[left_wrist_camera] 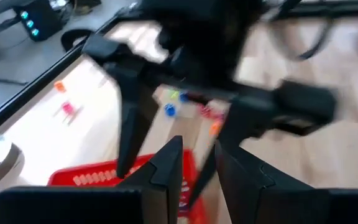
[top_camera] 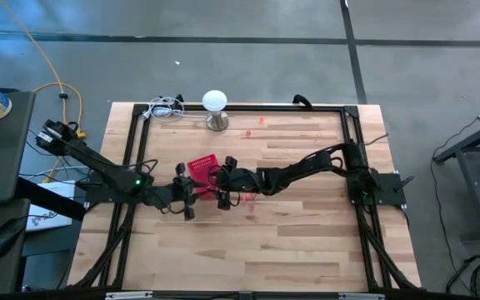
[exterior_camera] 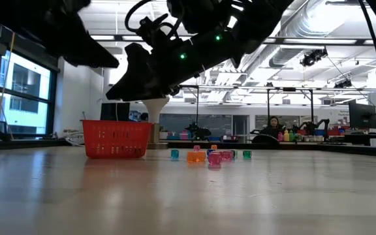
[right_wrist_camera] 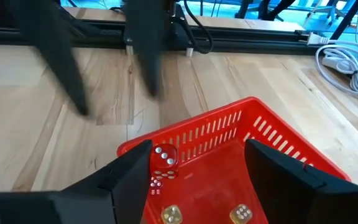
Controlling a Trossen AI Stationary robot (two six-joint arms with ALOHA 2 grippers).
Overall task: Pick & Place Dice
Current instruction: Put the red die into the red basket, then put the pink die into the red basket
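The red mesh basket (top_camera: 202, 166) stands on the wooden table, left of centre. My right gripper (right_wrist_camera: 197, 149) hangs open just above the basket's (right_wrist_camera: 229, 134) open top. Inside lie a red die (right_wrist_camera: 162, 158) close by one finger and two pale yellow dice (right_wrist_camera: 171, 214). More dice (exterior_camera: 204, 156) in teal, orange, pink and green lie loose on the table right of the basket. Two more dice (top_camera: 255, 126) lie near the far edge. My left gripper (left_wrist_camera: 197, 149) hovers above the basket (left_wrist_camera: 98, 175), reaching in from the left, a narrow gap between its fingers and nothing in it.
A white ball lamp on a metal foot (top_camera: 214, 107) and a coiled white cable (top_camera: 165, 108) stand at the table's far edge. A black frame (top_camera: 348, 133) runs round the table. The two arms meet closely over the basket; bare wood lies toward the near edge (top_camera: 265, 250).
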